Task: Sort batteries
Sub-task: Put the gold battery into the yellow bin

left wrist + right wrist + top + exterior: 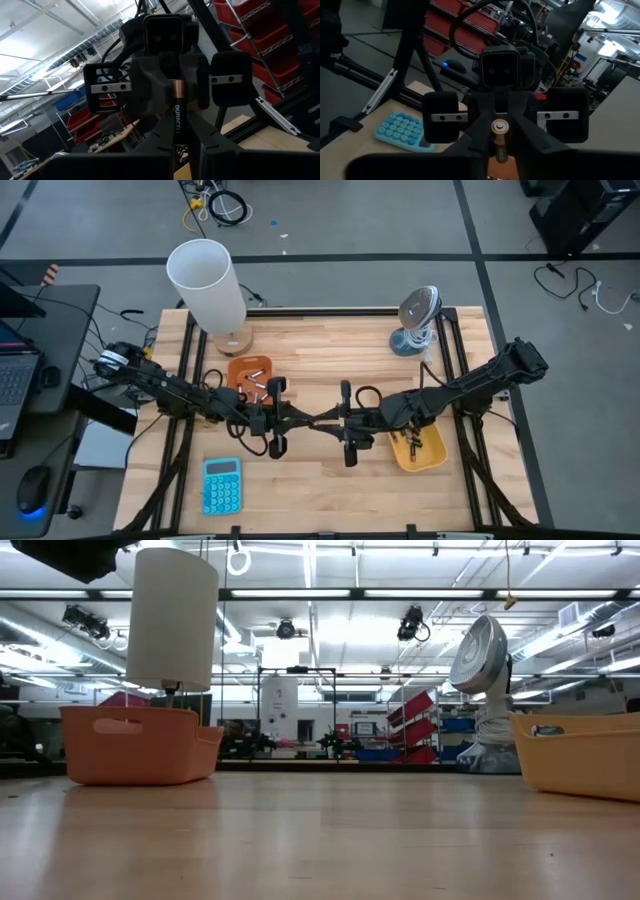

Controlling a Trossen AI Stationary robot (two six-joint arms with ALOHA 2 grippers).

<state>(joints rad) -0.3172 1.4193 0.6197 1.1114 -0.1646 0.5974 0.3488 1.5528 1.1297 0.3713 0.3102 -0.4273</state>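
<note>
My two grippers meet nose to nose above the middle of the table, left gripper (316, 423) and right gripper (332, 421). The left is shut and the right is closing on one black-and-copper battery (178, 117) that bridges them. An orange tray (250, 376) at the far left centre holds several batteries (257, 388). A yellow tray (421, 450) at the right holds dark batteries (409, 442). The low view shows both trays, orange (140, 745) and yellow (580, 755), but no gripper. My left gripper pinches the battery's black end (178, 142) between its two fingers. The battery runs on along the fingers toward the right arm, clear of the table. My right gripper comes level from the table's right. Its fingers (155, 87) close on either side of the copper end (178, 91).
A white cylinder lamp (208, 285) stands at the far left. A small fan (418, 320) is at the far right, and a blue calculator (221, 485) lies near the front left. Bare wood lies under the grippers and between the trays.
</note>
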